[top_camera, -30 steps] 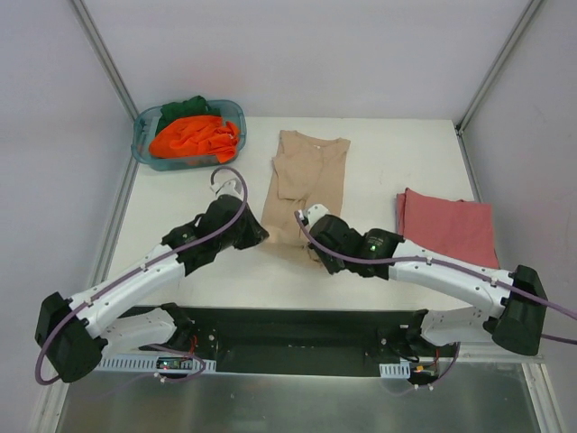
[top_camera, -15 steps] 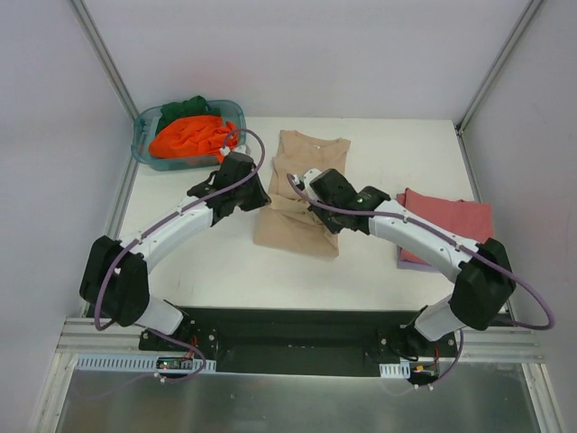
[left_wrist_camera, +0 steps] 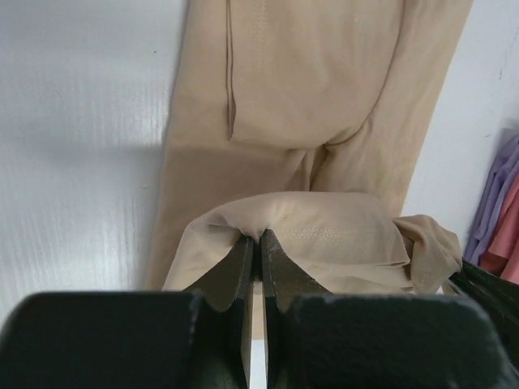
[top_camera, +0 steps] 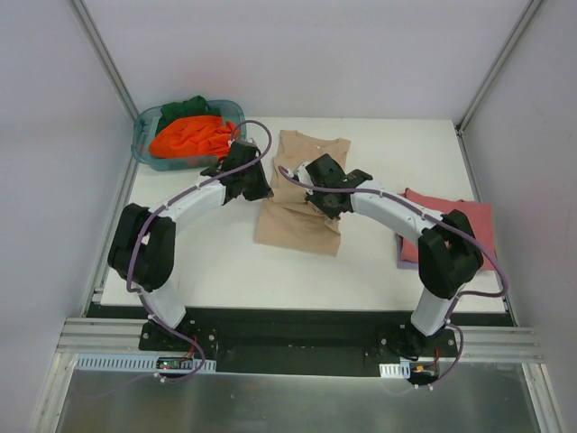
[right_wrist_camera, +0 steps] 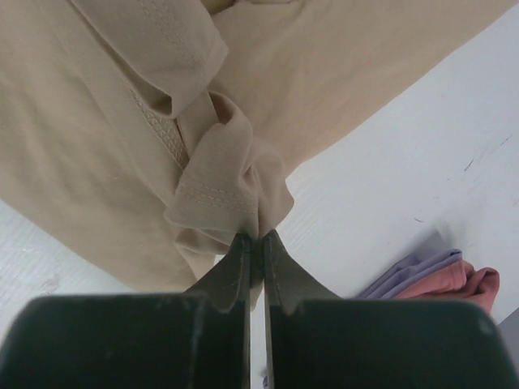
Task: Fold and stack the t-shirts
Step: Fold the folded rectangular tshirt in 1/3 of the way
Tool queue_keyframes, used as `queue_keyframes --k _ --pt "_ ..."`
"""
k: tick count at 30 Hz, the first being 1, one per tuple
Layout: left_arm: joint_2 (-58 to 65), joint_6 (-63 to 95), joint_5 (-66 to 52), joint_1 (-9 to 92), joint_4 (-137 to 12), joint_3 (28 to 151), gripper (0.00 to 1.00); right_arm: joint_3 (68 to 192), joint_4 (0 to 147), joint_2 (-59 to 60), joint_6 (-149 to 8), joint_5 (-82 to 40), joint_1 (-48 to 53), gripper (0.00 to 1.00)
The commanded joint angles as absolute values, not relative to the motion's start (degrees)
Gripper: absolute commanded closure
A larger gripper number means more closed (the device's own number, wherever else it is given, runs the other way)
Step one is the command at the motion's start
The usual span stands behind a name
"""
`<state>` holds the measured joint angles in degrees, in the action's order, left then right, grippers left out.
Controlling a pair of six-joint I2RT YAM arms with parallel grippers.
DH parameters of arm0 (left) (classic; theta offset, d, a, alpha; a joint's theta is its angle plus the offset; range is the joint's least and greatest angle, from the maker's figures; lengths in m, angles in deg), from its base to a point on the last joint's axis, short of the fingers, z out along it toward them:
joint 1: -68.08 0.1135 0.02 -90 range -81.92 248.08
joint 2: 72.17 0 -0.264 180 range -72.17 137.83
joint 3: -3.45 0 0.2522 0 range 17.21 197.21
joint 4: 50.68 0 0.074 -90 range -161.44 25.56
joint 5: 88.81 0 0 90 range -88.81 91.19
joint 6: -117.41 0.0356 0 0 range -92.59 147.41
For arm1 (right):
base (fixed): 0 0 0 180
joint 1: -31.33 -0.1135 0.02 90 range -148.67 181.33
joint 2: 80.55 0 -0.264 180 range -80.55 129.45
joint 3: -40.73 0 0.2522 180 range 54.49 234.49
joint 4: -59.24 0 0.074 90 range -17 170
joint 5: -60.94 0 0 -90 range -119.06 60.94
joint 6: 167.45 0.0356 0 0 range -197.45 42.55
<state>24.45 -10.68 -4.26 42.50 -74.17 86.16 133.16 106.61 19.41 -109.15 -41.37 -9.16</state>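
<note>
Tan t-shirt [top_camera: 302, 158] half-folded on the counter [top_camera: 388, 262]
Stitched edge is pinched by the left end effector [left_wrist_camera: 254, 241] and right end effector [right_wrist_camera: 255, 240], both clenched on fabric.

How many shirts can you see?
5. A tan shirt lies in the middle. A red shirt sits folded on the right, with a lavender shirt under it. An orange shirt and a dark green shirt are in the teal tub, which may hide more.
</note>
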Motion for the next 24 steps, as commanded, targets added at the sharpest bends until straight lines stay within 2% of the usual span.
queue_keyframes --k 1,8,11,14,15,16,18,19,20,21,22,24 --pt "27.84 -9.15 -6.37 44.00 -72.96 89.98 1.00 135.52 102.55 21.66 -114.97 -40.39 -8.14 0.96" --pt "31.97 -9.33 -6.28 45.50 -72.96 91.92 1.00 137.10 99.37 26.67 -116.21 -40.66 -6.91 0.93" --pt "33.38 -8.89 -6.90 45.94 -72.96 92.88 0.90 138.51 99.02 28.69 -115.95 -42.32 -6.64 0.86" --pt "34.17 -7.57 -8.39 46.11 -72.96 94.11 0.76 140.35 99.02 30.01 -115.07 -46.10 -5.85 0.54" --pt "34.09 -7.22 -8.83 46.11 -72.96 94.29 0.67 140.79 98.93 30.02 -114.81 -46.98 -5.59 0.42" --pt "33.74 -6.96 -9.09 46.11 -72.96 94.38 0.60 141.23 99.02 29.84 -114.37 -47.51 -5.50 0.35" --pt "32.07 -6.78 -9.10 46.11 -72.96 93.86 0.41 141.41 99.02 28.44 -113.93 -47.77 -5.32 0.25" --pt "30.67 -6.69 -8.75 46.11 -72.96 93.33 0.28 141.15 99.02 27.56 -113.23 -48.04 -5.32 0.19" --pt "29.27 -6.69 -8.22 46.11 -72.96 92.63 0.13 140.71 98.76 26.16 -112.35 -48.39 -5.32 0.17" --pt "27.60 -6.69 -7.69 46.11 -72.96 91.75 0.01 139.84 98.23 24.84 -111.73 -48.91 -5.32 0.13" --pt "26.10 -6.78 -7.34 46.11 -72.96 90.79 0.01 138.79 97.36 23.18 -110.33 -49.62 -5.32 0.06" --pt "22.76 -6.87 -6.90 46.11 -72.96 88.59 0.01 137.03 97.17 19.75 -107.70 -50.68 -5.32 0.04"
